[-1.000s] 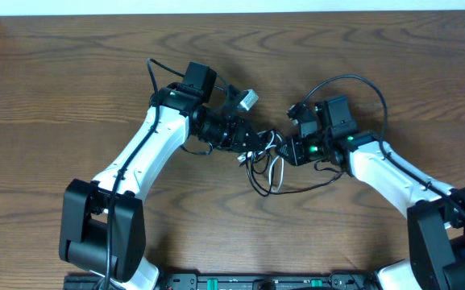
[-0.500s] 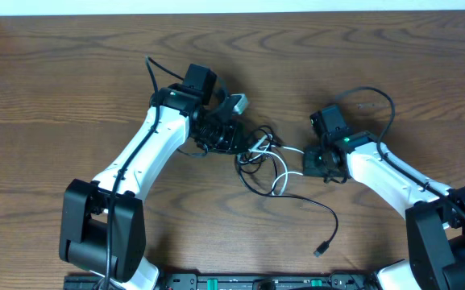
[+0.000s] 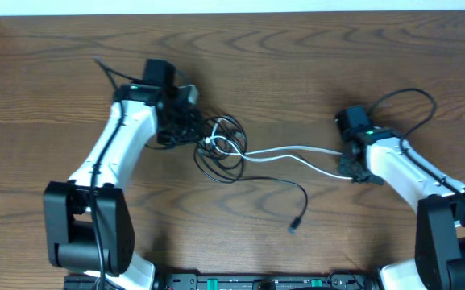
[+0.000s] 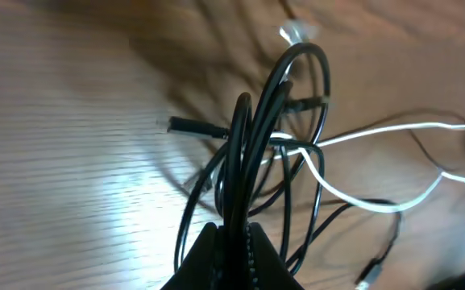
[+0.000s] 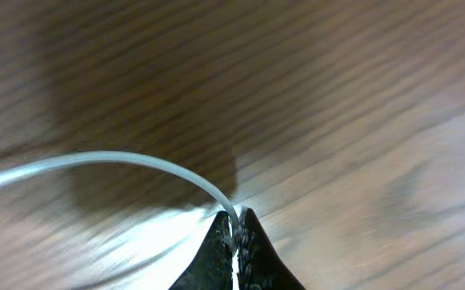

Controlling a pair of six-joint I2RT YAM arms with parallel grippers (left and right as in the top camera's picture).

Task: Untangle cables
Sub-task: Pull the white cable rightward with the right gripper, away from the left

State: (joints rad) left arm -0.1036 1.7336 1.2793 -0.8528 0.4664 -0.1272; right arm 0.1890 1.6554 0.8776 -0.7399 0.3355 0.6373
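Observation:
The black cable (image 3: pixel 274 182) lies in tangled loops at centre left, and its tail runs to a plug (image 3: pixel 295 226) near the front. My left gripper (image 3: pixel 190 127) is shut on several strands of those loops; in the left wrist view they rise from the closed gripper (image 4: pixel 236 232) as the black cable (image 4: pixel 258 121). The white cable (image 3: pixel 296 150) stretches in two strands from the tangle to my right gripper (image 3: pixel 349 167). The right wrist view shows this gripper (image 5: pixel 236 217) shut on the white cable (image 5: pixel 135 159). White strands (image 4: pixel 377 133) still thread through the black loops.
Brown wooden table (image 3: pixel 240 64). Thick black arm wires (image 3: pixel 107 68) arch above the right wrist (image 3: pixel 409 95) and behind the left wrist. A black plug (image 4: pixel 188 125) lies on the table right of the loops.
The two arms have pulled apart: the left went left and back with the black loops, the right went right. The white cable is now drawn out between them, and the black tail slid forward.

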